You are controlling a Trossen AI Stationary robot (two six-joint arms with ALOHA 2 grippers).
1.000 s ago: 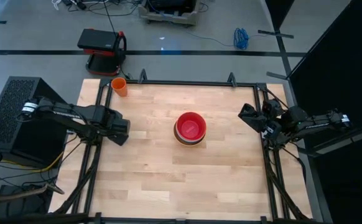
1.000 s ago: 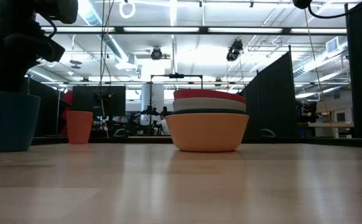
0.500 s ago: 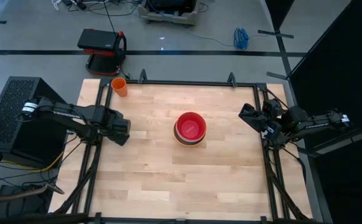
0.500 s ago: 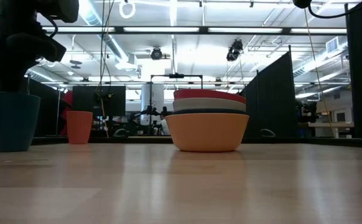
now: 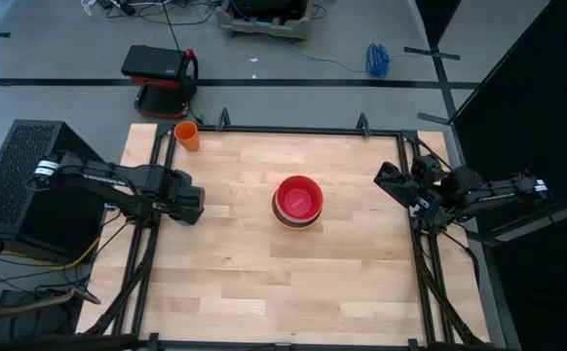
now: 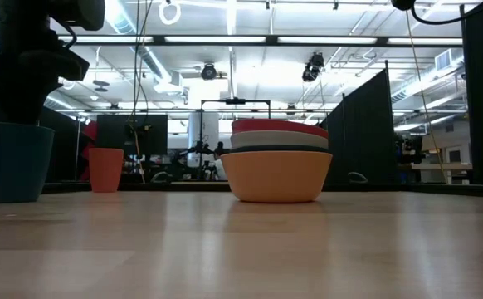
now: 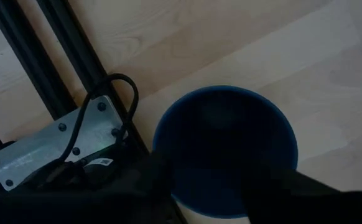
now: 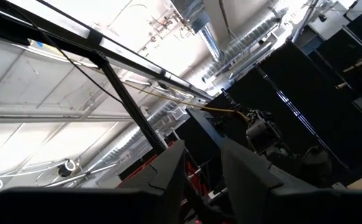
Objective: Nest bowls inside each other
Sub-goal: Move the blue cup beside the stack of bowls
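Nothing has moved — bowls (image 5: 298, 202) nested, stack (image 6: 275, 162) mid-table.

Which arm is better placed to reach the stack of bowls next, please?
Probably left. The left gripper points down, above the dark blue cup, level with the stack of bowls. The right gripper, at the right edge, points up toward the ceiling.

I see the bowls (image 5: 298, 202) nested in one upright stack near the centre of the frame on the surface (image 5: 264, 283): red bowl (image 6: 279, 126) on top, white (image 6: 278, 139) beneath, a dark rim, orange bowl (image 6: 275, 175) at the bottom.
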